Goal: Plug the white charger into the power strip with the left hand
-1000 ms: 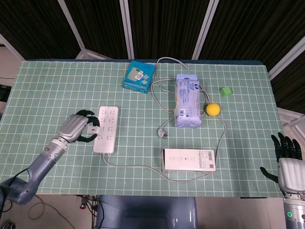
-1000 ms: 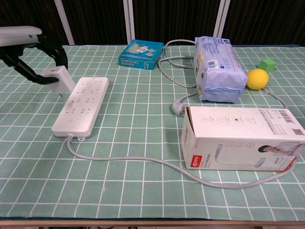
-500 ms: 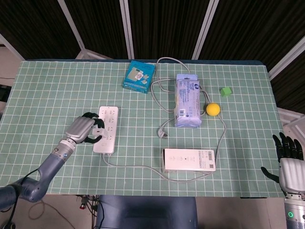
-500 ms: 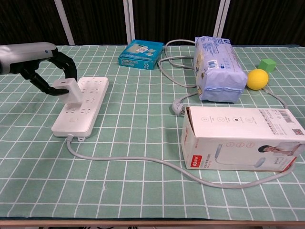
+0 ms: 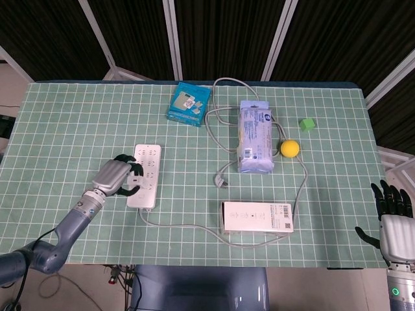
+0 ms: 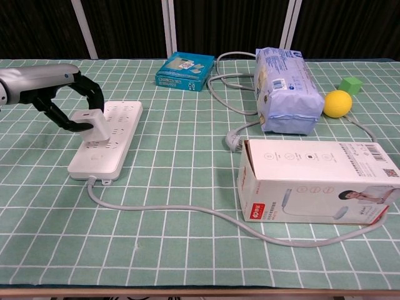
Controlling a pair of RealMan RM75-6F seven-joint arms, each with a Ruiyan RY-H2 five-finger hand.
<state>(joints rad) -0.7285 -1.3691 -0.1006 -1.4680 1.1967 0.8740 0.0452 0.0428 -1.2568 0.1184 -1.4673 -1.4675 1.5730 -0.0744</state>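
The white power strip (image 5: 144,175) (image 6: 107,138) lies lengthwise on the left of the green mat, its cord trailing from the near end. My left hand (image 5: 115,177) (image 6: 57,87) grips the white charger (image 6: 90,125) (image 5: 134,181) between dark fingers. The charger is held at the strip's left row of sockets, near the middle of its length. I cannot tell how deep its pins are, or whether they are in at all. My right hand (image 5: 391,220) hangs off the table's right edge, fingers spread, holding nothing.
A white carton (image 5: 257,217) (image 6: 319,180) lies at the front right with the strip's cable looping round it. A blue tissue pack (image 5: 254,135), yellow ball (image 5: 290,148), green cube (image 5: 307,124), teal box (image 5: 189,104) and loose grey plug (image 5: 222,181) lie further back.
My left hand has carried the charger rightwards and down, from beside the strip's left edge to its left row of sockets. The right hand has barely moved.
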